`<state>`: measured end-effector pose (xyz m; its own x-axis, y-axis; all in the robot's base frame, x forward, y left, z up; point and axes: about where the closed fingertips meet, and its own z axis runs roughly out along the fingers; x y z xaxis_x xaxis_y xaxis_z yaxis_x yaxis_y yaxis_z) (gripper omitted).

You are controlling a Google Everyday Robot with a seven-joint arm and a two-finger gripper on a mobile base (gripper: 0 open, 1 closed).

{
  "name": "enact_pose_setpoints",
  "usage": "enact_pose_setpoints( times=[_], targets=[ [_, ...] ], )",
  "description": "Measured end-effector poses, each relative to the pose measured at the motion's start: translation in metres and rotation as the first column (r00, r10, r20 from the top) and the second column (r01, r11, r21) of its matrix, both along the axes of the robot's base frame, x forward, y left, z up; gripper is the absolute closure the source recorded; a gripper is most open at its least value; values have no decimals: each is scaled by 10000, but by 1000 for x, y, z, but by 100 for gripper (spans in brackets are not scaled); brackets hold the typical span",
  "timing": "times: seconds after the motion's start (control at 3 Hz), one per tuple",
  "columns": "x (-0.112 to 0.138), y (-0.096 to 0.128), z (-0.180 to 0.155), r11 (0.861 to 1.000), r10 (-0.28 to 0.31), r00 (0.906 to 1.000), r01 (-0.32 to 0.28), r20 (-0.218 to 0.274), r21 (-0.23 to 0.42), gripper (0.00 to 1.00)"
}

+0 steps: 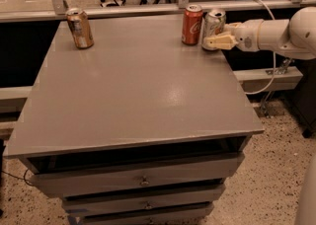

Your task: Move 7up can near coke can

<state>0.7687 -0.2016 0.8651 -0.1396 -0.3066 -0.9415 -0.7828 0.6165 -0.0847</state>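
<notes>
The 7up can (214,21), silver-white with a silver top, stands upright at the far right edge of the grey table (138,86). The red coke can (192,24) stands upright just left of it, a small gap between them. My gripper (217,41) reaches in from the right on a white arm (276,34) and is open at the lower part of the 7up can, its cream fingers (220,41) lying against the can's front.
A brownish orange-gold can (80,28) stands at the far left corner of the table. A metal rail (148,8) runs behind the table. Drawers (143,182) sit under the tabletop. A cable (269,71) hangs beside the table on the right.
</notes>
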Motion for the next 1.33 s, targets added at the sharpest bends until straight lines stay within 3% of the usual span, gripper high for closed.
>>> enact_pose_setpoints(
  times=[0.33, 1.0, 1.33],
  targets=[
    [-13, -2, 15, 9995, 308, 9988, -303, 390, -113, 0],
    [-50, 5, 17, 9962, 703, 9964, -725, 467, 481, 0],
    [-82, -16, 42, 9995, 276, 9956, -287, 901, 109, 0]
  ],
)
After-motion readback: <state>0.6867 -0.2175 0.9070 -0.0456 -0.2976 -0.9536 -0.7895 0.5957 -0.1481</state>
